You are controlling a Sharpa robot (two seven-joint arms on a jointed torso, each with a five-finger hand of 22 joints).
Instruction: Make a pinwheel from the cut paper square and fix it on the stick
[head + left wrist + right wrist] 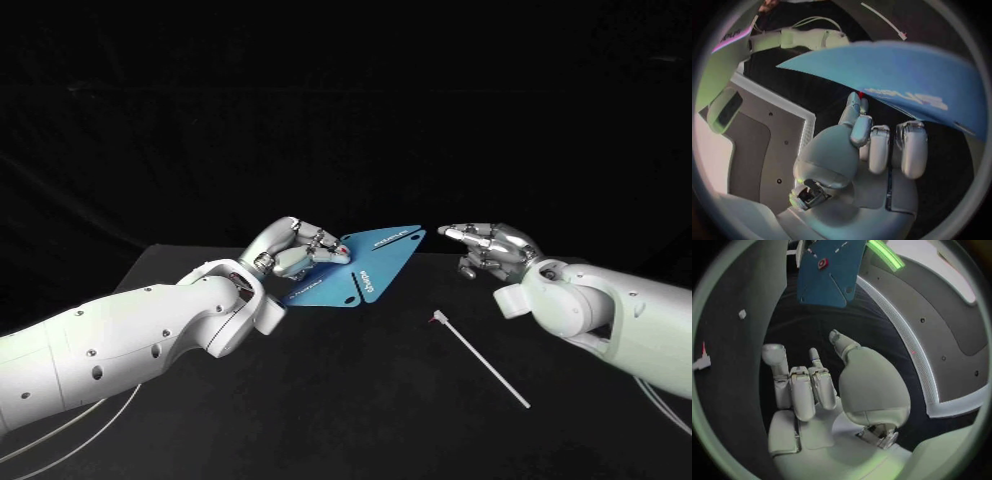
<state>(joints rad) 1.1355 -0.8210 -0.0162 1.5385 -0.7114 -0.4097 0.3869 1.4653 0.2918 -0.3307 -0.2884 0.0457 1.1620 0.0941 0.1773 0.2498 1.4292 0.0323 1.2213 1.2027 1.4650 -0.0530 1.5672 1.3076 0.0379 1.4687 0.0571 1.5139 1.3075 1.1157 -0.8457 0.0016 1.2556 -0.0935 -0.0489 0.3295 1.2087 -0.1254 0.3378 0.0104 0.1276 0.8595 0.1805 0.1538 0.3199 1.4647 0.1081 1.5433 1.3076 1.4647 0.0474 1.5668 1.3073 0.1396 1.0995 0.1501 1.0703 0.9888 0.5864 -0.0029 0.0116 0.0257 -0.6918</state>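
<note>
Robot's left hand (296,250) held the blue paper square (364,265) near its middle, fingers curled onto it. In the head view the sheet looked near flat over the black table (361,420). The left wrist view showed more: the sheet ran over the curled fingers (879,150), with one fingertip up against it. White lettering (907,97) read clearest in the head view.

The right wrist view gave the paper's other face, with cut lines and a small red mark (822,263) near the middle. Couldn't tell what the mark was.

The right hand (490,252) sat at 3 o'clock of the paper, apart from it and holding nothing. In the head view one finger stretched toward the sheet and the rest were tucked. Its own wrist view showed the fingers folded to the palm, thumb out and the palm bare.

The stick (483,362) lay on the table at roughly 5 o'clock from the paper, touching neither hand. Its red tip (433,318) was nearest the sheet and the shaft ran off toward 4 o'clock. The right wrist view caught that red end at the rim.
</note>
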